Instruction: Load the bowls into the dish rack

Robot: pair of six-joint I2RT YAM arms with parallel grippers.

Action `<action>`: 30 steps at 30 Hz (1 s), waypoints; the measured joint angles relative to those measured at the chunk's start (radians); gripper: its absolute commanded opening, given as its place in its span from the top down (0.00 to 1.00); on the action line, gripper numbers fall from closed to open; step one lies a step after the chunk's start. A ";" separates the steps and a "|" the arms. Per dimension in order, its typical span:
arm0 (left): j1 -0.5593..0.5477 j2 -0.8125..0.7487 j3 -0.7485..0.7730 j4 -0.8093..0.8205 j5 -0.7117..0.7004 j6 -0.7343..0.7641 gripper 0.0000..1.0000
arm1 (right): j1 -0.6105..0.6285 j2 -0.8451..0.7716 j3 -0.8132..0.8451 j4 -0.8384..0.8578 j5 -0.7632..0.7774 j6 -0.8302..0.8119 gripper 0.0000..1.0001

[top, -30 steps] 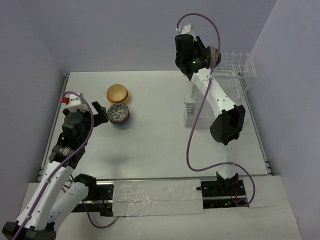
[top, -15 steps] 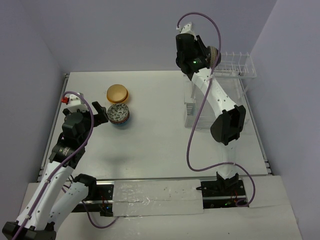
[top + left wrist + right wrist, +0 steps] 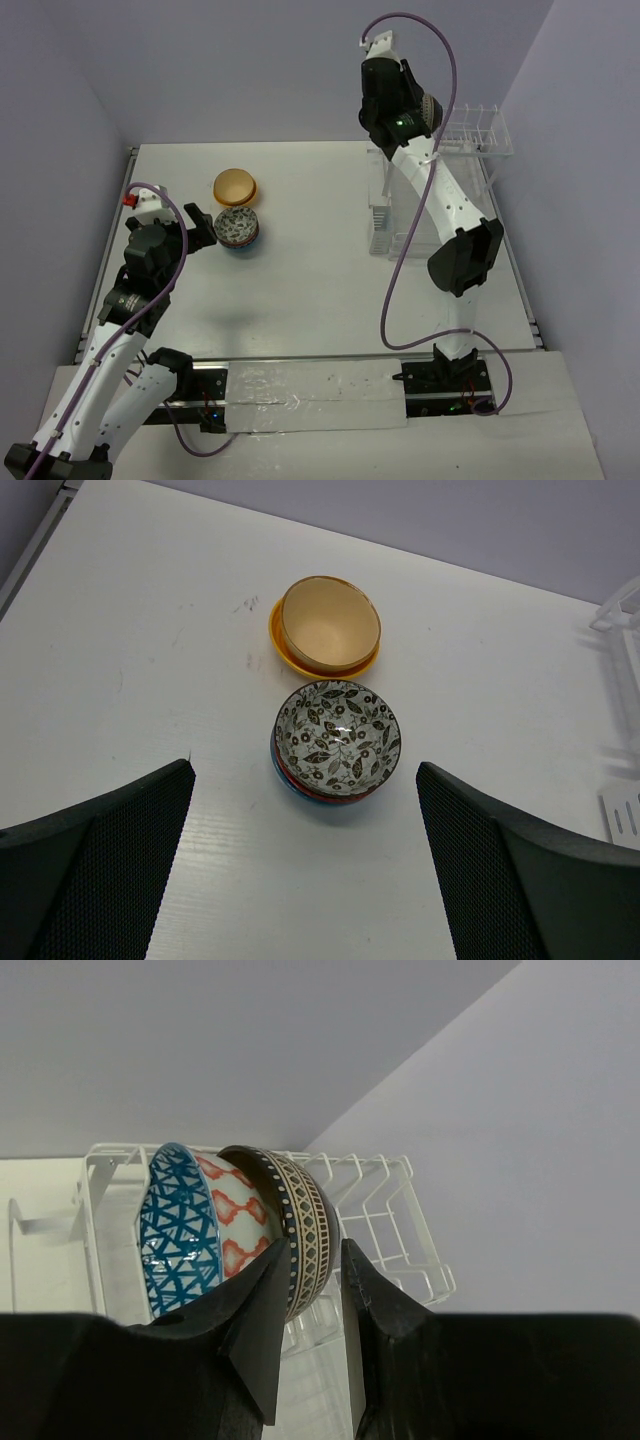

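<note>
Nothing between jaws of right end effector (image 3: pixel 312 1258)

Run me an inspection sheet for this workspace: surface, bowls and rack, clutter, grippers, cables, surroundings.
Surface: white table, faint scuffs near the bowls.
Job's things: tan bowl nested in orange bowl; floral bowl atop a stack; rack at far right; brown bowl in the rack, blue bowl and pink bowl against it, seating unclear.
Clutter: nothing seen.
Grippers: left gripper open beside the stack; right gripper part open and empty near the brown bowl.
Cables: purple cables loop off both arms, no snag seen.
Surroundings: pale lilac walls on three sides.
</note>
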 measured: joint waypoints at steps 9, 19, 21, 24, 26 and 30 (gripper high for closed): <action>0.000 0.000 0.000 0.000 0.000 0.000 0.01 | 0.073 -0.063 -0.021 -0.025 -0.090 0.083 0.46; 0.000 0.000 0.000 0.000 -0.003 -0.001 0.01 | 0.219 -0.228 -0.179 -0.126 -0.572 0.525 0.40; 0.000 0.001 0.000 0.000 -0.004 -0.001 0.01 | 0.221 -0.239 -0.230 -0.127 -0.677 0.619 0.40; 0.000 0.005 0.000 0.000 -0.010 -0.002 0.01 | 0.234 -0.221 -0.295 -0.128 -0.791 0.741 0.39; 0.000 0.009 0.000 0.000 -0.012 -0.002 0.01 | 0.253 -0.183 -0.303 -0.138 -0.834 0.793 0.39; 0.000 0.016 0.000 0.000 -0.012 -0.004 0.01 | 0.316 -0.079 -0.291 -0.152 -0.879 0.863 0.39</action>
